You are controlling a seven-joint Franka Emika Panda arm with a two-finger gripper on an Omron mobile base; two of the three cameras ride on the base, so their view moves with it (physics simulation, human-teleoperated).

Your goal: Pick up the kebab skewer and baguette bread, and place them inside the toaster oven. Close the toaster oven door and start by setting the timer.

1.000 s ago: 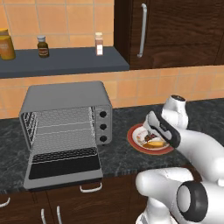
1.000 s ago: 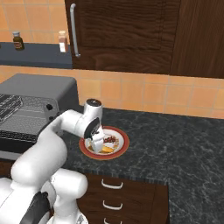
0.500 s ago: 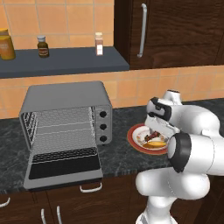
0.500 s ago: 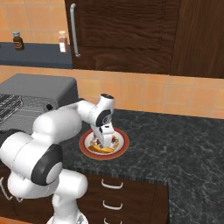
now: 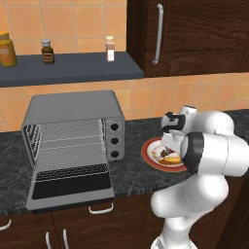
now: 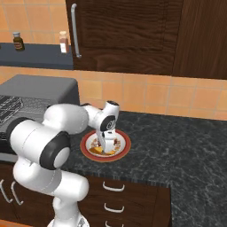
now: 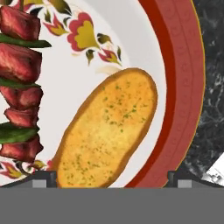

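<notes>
My gripper [image 7: 107, 178] hangs spread and empty straight over the bread [image 7: 107, 133], which lies beside the skewer [image 7: 19, 83] on the plate [image 7: 179, 87], fingertips straddling it for a grasp.

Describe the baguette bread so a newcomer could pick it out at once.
Right of the toaster oven, a red-rimmed plate sits on the dark stone counter. On it, under the gripper, lies the baguette bread: a flat golden-orange oval, beside the kebab skewer of red-brown chunks.
</notes>
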